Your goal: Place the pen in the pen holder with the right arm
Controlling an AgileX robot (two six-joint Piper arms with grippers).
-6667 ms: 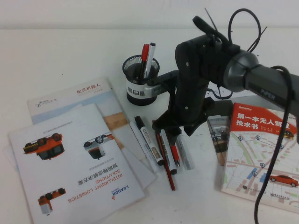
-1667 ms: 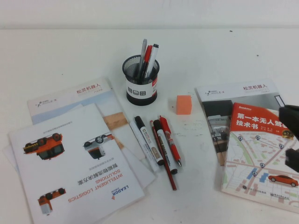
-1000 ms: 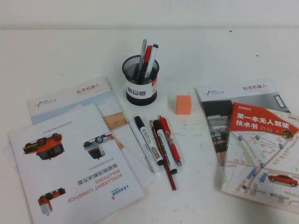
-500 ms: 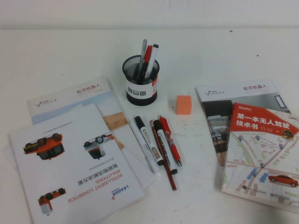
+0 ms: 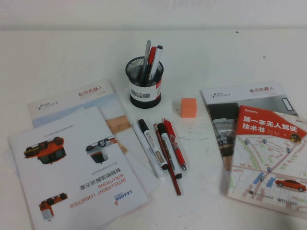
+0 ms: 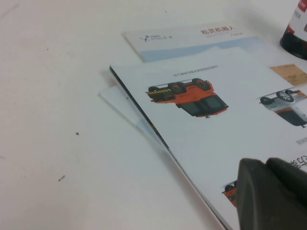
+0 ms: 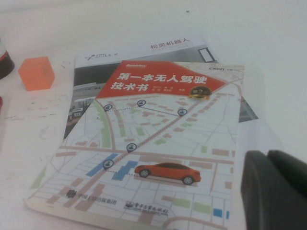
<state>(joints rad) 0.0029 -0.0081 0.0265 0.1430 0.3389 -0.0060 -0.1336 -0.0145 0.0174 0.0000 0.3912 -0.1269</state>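
While grippers [image 6: 272,194] [image 7: 276,191] keep clear of booklets [image 6: 225,139], pen [image 5: 146,51] looks silver-grey.

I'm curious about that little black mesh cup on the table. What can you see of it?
The black wire-mesh pen holder is a small cylinder with a white label band bearing black marks. It stands upright on the white table, holding a slim silver-grey pen, a red pen and a third pen, all leaning out of its top. No gripper is near it.

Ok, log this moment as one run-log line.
pen: standing in pen holder | left gripper: in front of brochure | right gripper: in front of book | both arms outside high view
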